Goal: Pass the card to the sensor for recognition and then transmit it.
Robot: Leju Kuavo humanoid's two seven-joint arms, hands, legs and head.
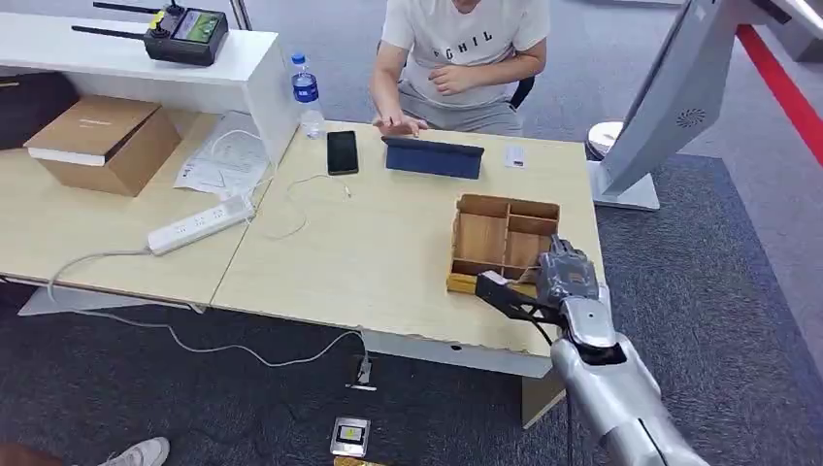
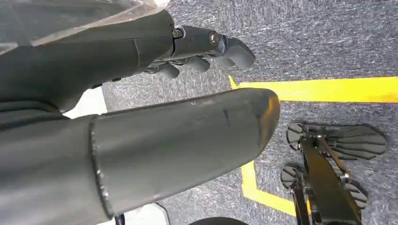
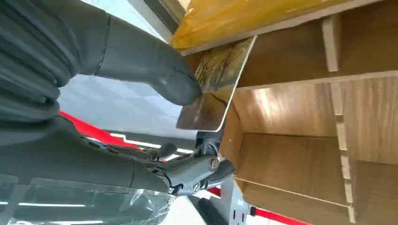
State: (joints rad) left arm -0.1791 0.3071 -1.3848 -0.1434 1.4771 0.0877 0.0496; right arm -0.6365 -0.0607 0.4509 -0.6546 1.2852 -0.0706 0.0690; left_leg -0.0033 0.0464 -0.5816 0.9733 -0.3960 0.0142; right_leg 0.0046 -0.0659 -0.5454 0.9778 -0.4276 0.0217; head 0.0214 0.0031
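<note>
A: Right wrist view first, right up close: the right hand (image 3: 141,93) has the card (image 3: 217,86) pinched, thick thumb pressed flat on its glossy face, darker fingers (image 3: 197,171) curled behind it.

B: And where's the card against the wooden organiser box (image 3: 300,140)?

A: Just at its rim, above one of the open compartments. Whether the edge touches the wood, I cannot tell from here.

B: Head view backs that up. The right hand (image 1: 566,277) sits at the near corner of the wooden organiser box (image 1: 505,243), silver arm rising from below.

A: Left hand?

B: Left wrist view: the left hand (image 2: 155,103) hangs over grey carpet and a yellow floor line (image 2: 324,89), thumb straight, fingers loosely curled, apart from the thumb, nothing in them.

A: Now out from the box. Just beyond it on the table (image 1: 369,252), a dark blue tablet case (image 1: 433,156); further along that far edge, a black phone (image 1: 342,151).

B: A small white slip (image 1: 514,155) lies beside the case, on the box's side.

A: Past the phone, a water bottle (image 1: 307,94). Well away from the box, a power strip (image 1: 200,225) and a cardboard carton (image 1: 102,141).

B: Farthest back, a person in a white shirt (image 1: 464,44) sits behind the table, one hand by the case. Off the table's end, beyond the box, a tilted grey stand (image 1: 670,97).
</note>
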